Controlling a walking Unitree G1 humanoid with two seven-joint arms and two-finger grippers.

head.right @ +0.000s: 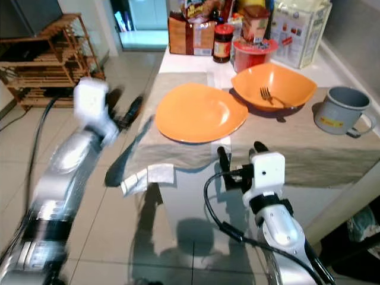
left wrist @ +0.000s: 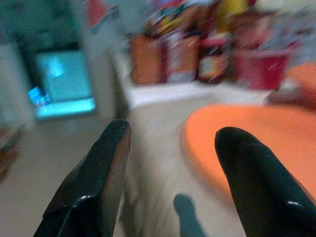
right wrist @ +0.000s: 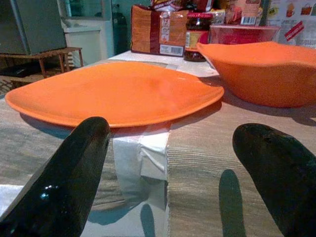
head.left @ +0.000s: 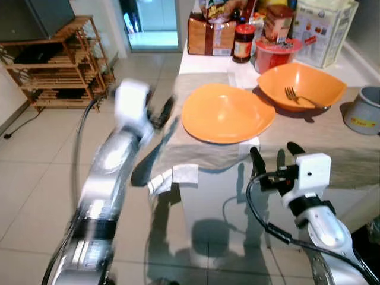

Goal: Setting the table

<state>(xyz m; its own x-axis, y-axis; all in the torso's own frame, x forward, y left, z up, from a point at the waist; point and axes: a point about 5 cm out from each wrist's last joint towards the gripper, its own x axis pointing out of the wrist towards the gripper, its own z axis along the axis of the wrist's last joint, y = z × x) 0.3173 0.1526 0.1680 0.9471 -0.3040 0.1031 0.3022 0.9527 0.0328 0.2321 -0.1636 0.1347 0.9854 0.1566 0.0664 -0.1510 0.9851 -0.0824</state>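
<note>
Orange plate (head.left: 225,113) lies on the tabletop (head.right: 332,151) beside an orange bowl (head.left: 303,85) holding 1 fork (head.left: 292,95) — both hands empty, fingers apart: right hand (head.left: 274,159) at the edge, left hand (head.left: 161,113) blurred.

A flat orange plate (head.right: 199,111) lies on the beige cloth-covered bench (head.right: 285,148). Just behind it to the right sits a deep orange bowl (head.right: 276,86) holding 1 metal fork (head.right: 270,96). Right of the bowl stands a grey mug (head.right: 341,110). The right claw (head.right: 240,155), fingers apart, hovers at the bench's front edge below the plate.
</note>
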